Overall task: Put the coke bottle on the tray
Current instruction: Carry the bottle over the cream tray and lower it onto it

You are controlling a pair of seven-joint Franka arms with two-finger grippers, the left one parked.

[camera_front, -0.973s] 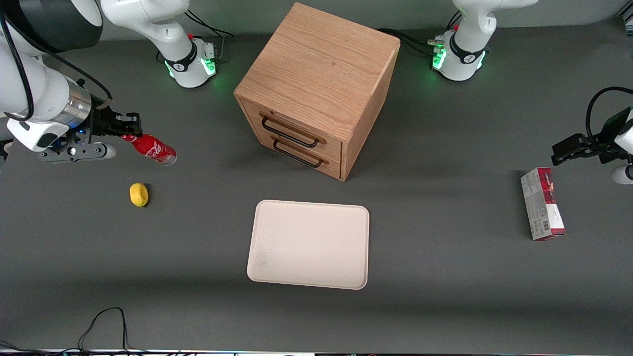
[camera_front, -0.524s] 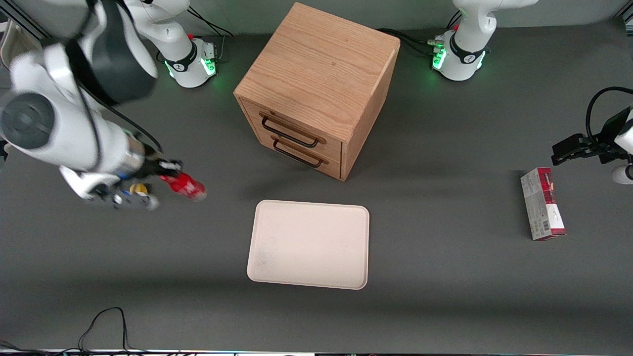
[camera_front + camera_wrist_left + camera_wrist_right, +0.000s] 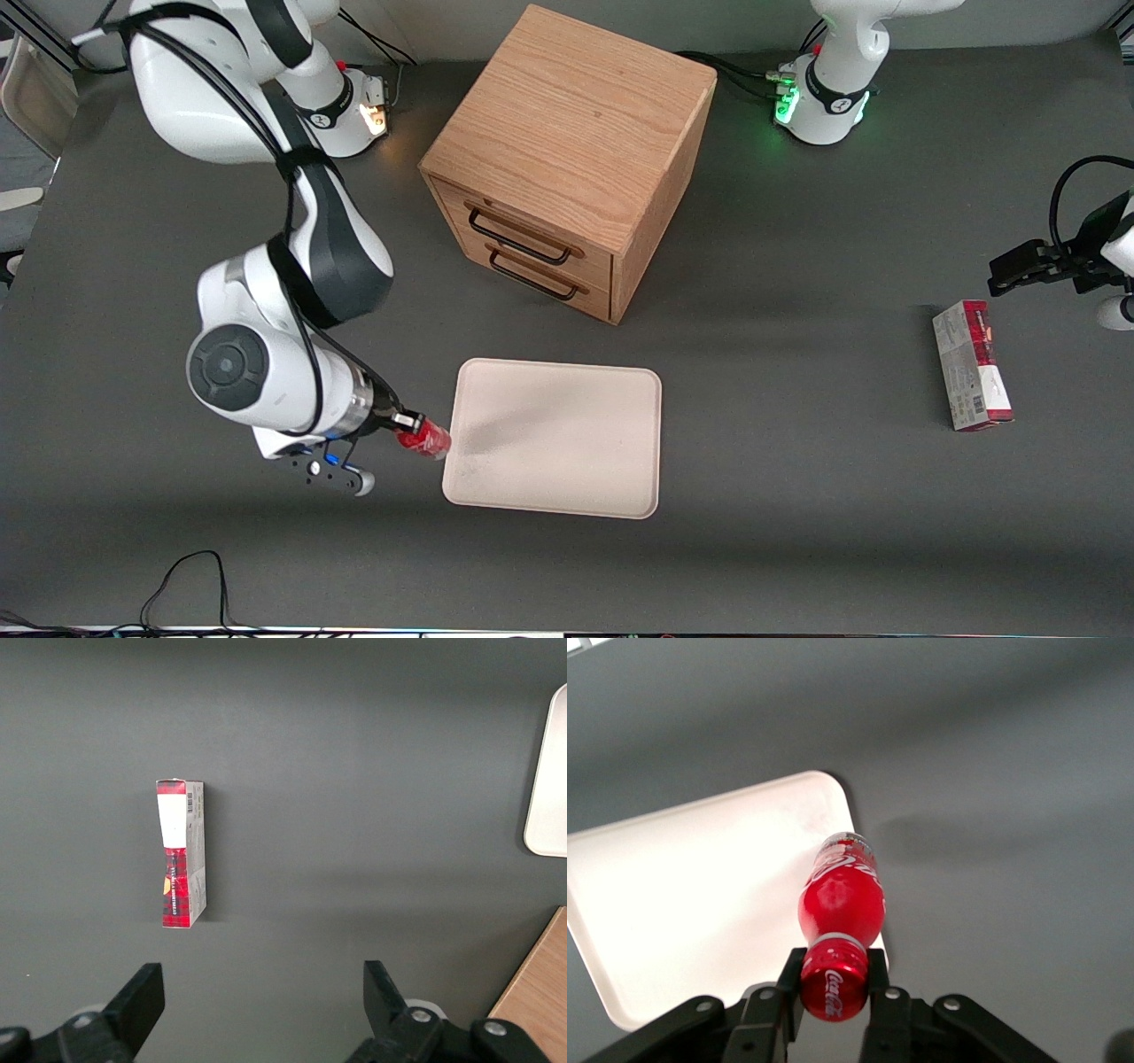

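The small red coke bottle (image 3: 428, 439) (image 3: 840, 899) hangs in the air, held by its red cap with its clear base pointing away from the arm. My right gripper (image 3: 409, 426) (image 3: 833, 979) is shut on that cap, one black finger (image 3: 788, 981) on each side. The bottle's base reaches just over the edge of the cream-pink tray (image 3: 567, 439) (image 3: 682, 904) at the end toward the working arm. The tray lies flat on the dark table with nothing on it, in front of the drawer cabinet.
A wooden drawer cabinet (image 3: 571, 142) with two dark handles stands farther from the front camera than the tray. A red-and-white carton (image 3: 972, 365) (image 3: 182, 853) lies toward the parked arm's end of the table. A black cable (image 3: 182, 580) loops near the front edge.
My right arm has swung the bottle from near the yellow lemon-like object, nearer the front camera and toward the tray's edge. That yellow object is now hidden by the arm.
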